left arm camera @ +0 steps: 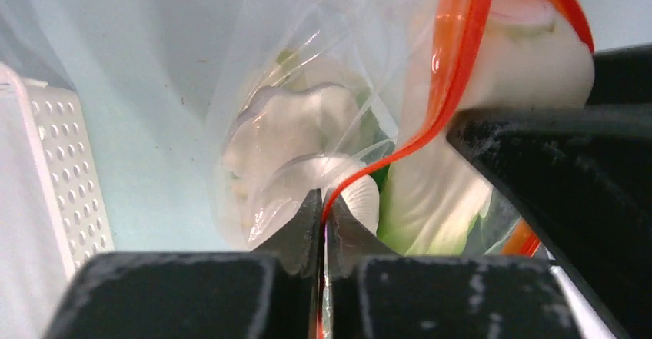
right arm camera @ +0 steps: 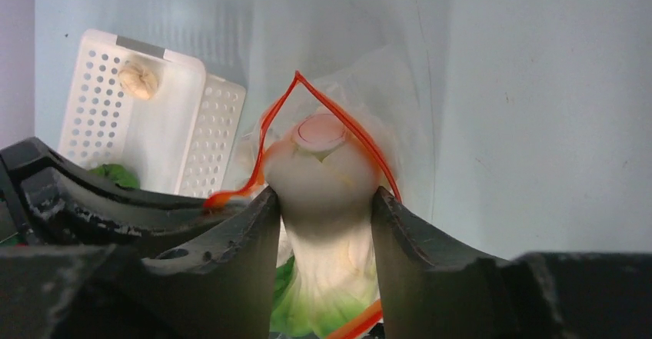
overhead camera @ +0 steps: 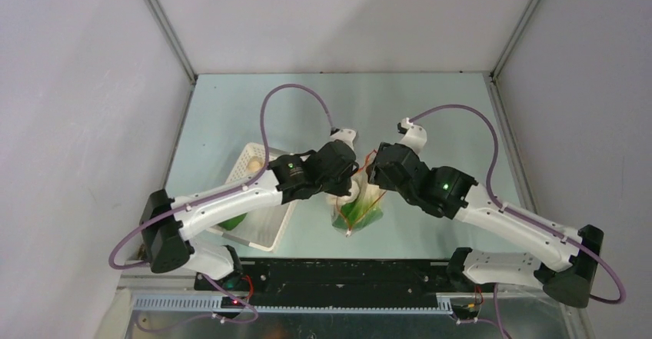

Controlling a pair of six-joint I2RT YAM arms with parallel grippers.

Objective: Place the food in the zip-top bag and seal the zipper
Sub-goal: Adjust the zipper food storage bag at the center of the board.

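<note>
The clear zip-top bag (overhead camera: 358, 213) stands at the table's near middle, with white and green food inside. My left gripper (left arm camera: 323, 204) is shut on the red-orange zipper strip (left arm camera: 454, 62) at the bag's mouth and holds it open. My right gripper (right arm camera: 323, 197) is shut on a bok choy (right arm camera: 319, 166) by its white stalk, leaves down inside the open mouth. The strip loops round the stalk (right arm camera: 269, 124). A lumpy white piece (left arm camera: 296, 124) lies in the bag. In the top view both grippers (overhead camera: 344, 171) (overhead camera: 382, 171) meet over the bag.
A white perforated basket (overhead camera: 265, 235) stands left of the bag, under my left arm. It holds a small white mushroom (right arm camera: 139, 80) and a green leafy piece (right arm camera: 115, 174). Grey walls close in the table on three sides.
</note>
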